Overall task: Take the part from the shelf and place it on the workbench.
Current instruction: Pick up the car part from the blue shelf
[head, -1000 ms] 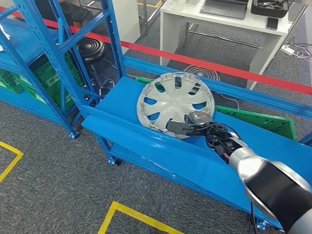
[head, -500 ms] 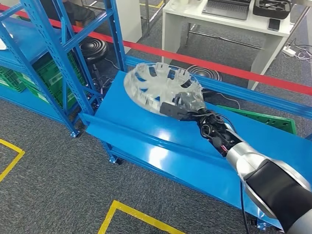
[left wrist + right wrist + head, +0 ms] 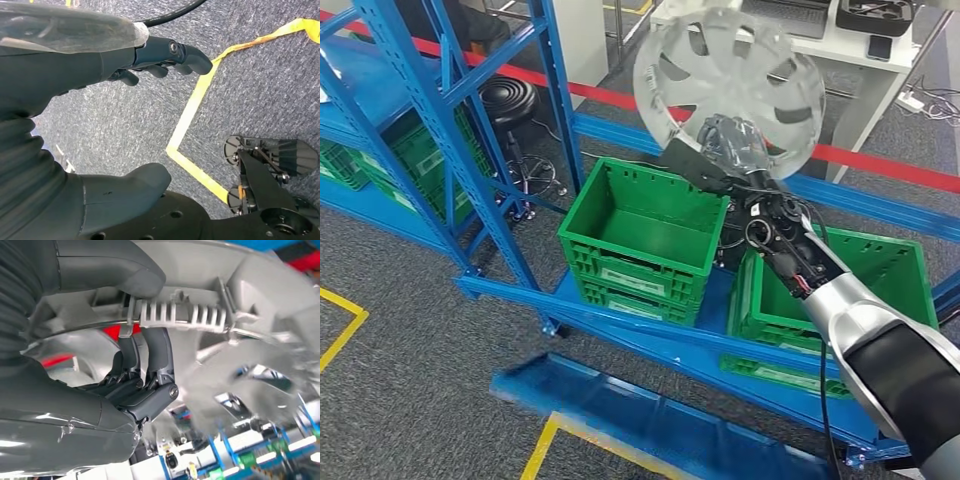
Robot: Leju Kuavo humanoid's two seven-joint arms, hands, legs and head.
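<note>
You see the right hand [image 3: 724, 150] pinching the rim of the silver wheel cover [image 3: 731, 85], held up in the air above the green crates [image 3: 644, 240] on the blue shelf [image 3: 622, 320]. The cover is motion-blurred; its upper edge is just inside the top of the head view. Right wrist view: thumb [image 3: 109, 265] on one face of the rim, dark fingers [image 3: 158, 357] behind it, the cover's far side smeared and hard to read. The white surface [image 3: 848, 50] beyond the red tape [image 3: 607, 97] is partly hidden by the cover. Left hand [image 3: 113, 115] hangs over grey carpet with yellow floor tape [image 3: 196, 100], fingers spread, holding nothing; part of the palm is hidden by its ribbed cover
</note>
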